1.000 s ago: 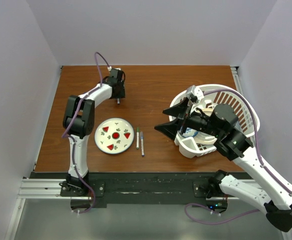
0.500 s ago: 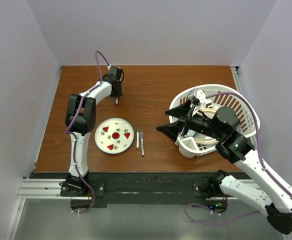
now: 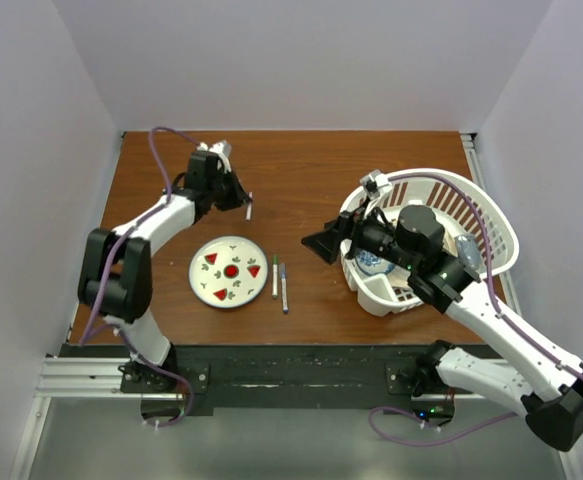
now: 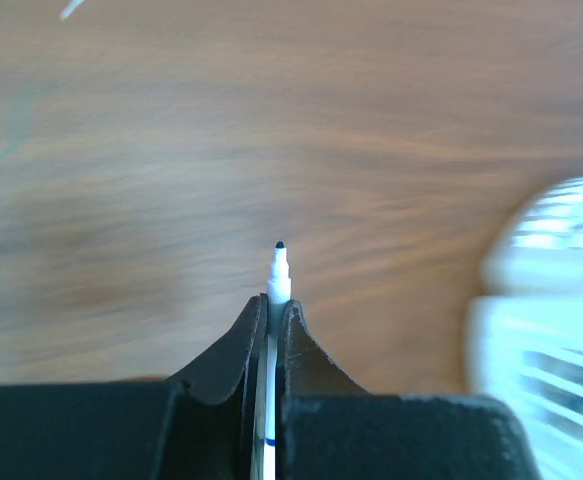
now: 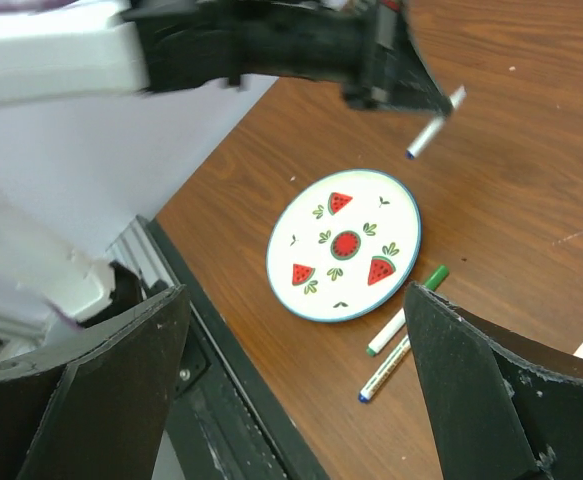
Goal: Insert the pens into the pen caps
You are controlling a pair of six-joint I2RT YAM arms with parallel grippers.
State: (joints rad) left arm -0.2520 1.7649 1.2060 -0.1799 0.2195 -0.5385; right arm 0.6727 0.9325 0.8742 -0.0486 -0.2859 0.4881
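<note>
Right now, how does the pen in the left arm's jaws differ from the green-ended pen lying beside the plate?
The held pen is clamped in the shut left jaws, tilted above the table; the green-ended pen lies flat on it, untouched. The held pen hangs beyond the plate; the green-ended pen lies beside its rim. The held pen shows a dark bare tip; the other, a green end. Both have thin white barrels.

Watermelon plate (image 3: 214, 283), white basket (image 3: 481, 213), wooden table (image 3: 301, 170)

Top: high, looking down on whole table (image 3: 311, 170). Right wrist shares plate (image 5: 396, 215), pens (image 5: 403, 312); left wrist close.
</note>
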